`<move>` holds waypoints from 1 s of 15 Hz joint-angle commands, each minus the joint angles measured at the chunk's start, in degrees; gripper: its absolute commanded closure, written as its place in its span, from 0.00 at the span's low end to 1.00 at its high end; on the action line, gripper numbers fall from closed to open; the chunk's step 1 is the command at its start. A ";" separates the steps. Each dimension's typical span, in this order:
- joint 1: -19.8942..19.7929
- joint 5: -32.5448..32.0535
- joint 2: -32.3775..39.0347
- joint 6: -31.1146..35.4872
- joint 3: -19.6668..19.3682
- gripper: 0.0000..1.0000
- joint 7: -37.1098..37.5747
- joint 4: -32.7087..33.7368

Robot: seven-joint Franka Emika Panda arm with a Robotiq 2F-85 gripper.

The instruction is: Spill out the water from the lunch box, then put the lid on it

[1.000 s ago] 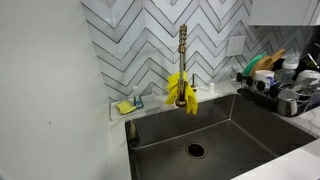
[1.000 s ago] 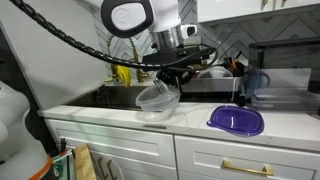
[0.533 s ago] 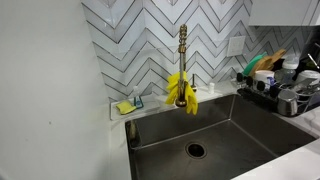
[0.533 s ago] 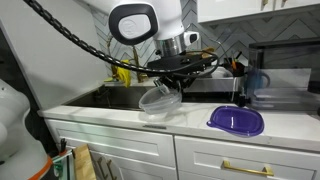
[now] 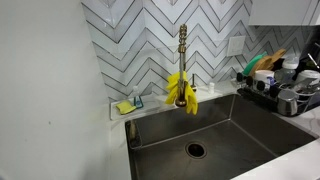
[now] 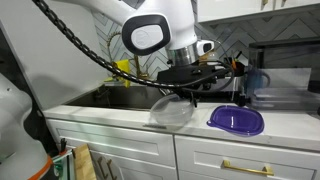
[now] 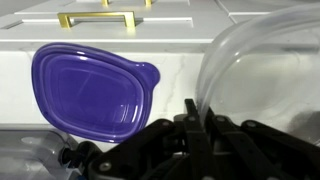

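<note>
The clear plastic lunch box [image 6: 172, 110] hangs tilted over the white counter, near the sink's edge. My gripper [image 6: 183, 92] is shut on its rim. In the wrist view the fingers [image 7: 190, 112] pinch the box's clear wall [image 7: 262, 70], which fills the right side. The purple lid [image 6: 236, 120] lies flat on the counter to the box's right. In the wrist view the lid [image 7: 85, 90] sits at the left, on the marble. Whether water is in the box I cannot tell.
The steel sink [image 5: 215, 135] with a brass tap [image 5: 183, 60] and yellow gloves [image 5: 182, 90] shows in an exterior view. A dish rack [image 5: 285, 85] stands by the sink. A glass jug [image 6: 257, 85] and an appliance [image 6: 290, 85] stand behind the lid.
The arm has swung toward the lid, carrying the lunch box from over the sink's edge to above the counter. The box hangs a little lower. The lid has not moved.
</note>
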 commanded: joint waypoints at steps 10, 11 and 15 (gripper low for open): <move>-3.51 9.31 11.95 -0.22 5.75 0.98 -0.70 7.12; -3.91 9.44 12.47 -0.50 6.10 0.98 -0.89 7.59; -4.92 10.09 12.83 -0.46 7.59 0.60 0.02 8.56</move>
